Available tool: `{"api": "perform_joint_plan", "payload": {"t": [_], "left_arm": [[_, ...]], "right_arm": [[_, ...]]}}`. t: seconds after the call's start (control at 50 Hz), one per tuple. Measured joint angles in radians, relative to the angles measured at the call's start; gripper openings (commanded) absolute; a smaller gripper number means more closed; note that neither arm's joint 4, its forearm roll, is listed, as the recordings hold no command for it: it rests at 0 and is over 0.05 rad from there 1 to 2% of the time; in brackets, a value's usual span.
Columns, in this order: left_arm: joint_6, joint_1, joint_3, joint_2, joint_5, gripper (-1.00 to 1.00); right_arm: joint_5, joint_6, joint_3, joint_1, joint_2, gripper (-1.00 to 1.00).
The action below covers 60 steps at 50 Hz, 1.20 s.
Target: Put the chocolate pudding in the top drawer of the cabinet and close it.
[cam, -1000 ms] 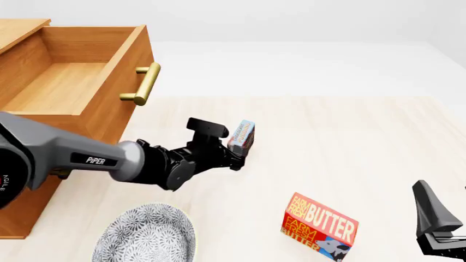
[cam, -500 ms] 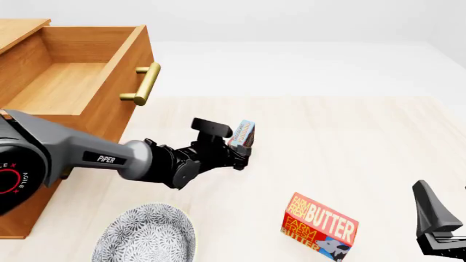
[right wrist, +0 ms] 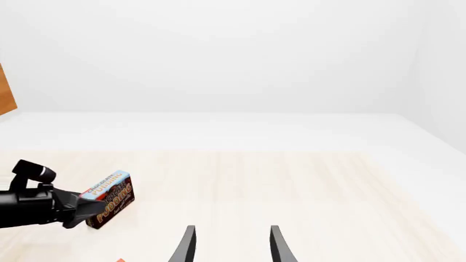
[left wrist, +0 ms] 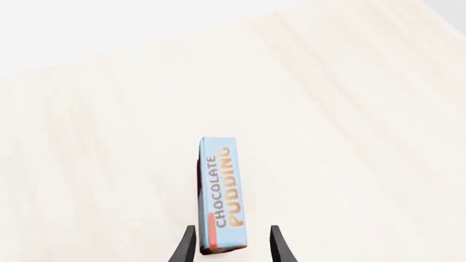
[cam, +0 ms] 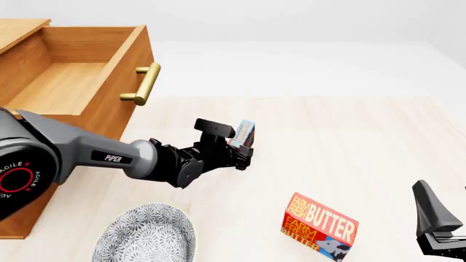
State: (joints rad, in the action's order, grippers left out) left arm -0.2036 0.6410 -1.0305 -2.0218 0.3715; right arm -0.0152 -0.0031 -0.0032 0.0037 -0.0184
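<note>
A pale wood tabletop (cam: pixel 350 142) fills the scene under a white backdrop. The left gripper (cam: pixel 245 155) reaches low across it, fingers apart on either side of the chocolate pudding (cam: pixel 241 134), which stands on its thin edge between them, its near end just inside the fingertips. Only that end is covered, so closing now could pinch the corner, topple the box or push it ahead. The top drawer (cam: pixel 80 82) of the cabinet (cam: pixel 29 207) stands open well behind the gripper. The right gripper (right wrist: pixel 231 245) waits open, far off.

cabinet (cam: pixel 29 136) and right pincer (cam: pixel 437 229) cut off by frame edges
</note>
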Motion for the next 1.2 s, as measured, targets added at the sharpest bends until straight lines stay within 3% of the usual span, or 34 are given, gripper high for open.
{"api": "perform_joint_plan", "payload": {"t": [0.26, 0.28, 0.7, 1.2], "left_arm": [[-0.003, 0.0, -0.008, -0.008, -0.004, 1.0], [-0.003, 0.0, -0.008, -0.009, -0.005, -1.0], [-0.007, -0.004, -0.014, -0.006, -0.019, -1.0], [0.033, 0.002, 0.071, 0.108, -0.012, -1.0]], "right_arm": [[0.0, 0.0, 0.0, 0.0, 0.0, 1.0], [0.0, 0.0, 0.0, 0.0, 0.0, 1.0], [0.0, 0.0, 0.0, 0.0, 0.0, 1.0], [0.0, 0.0, 0.0, 0.0, 0.0, 1.0]]}}
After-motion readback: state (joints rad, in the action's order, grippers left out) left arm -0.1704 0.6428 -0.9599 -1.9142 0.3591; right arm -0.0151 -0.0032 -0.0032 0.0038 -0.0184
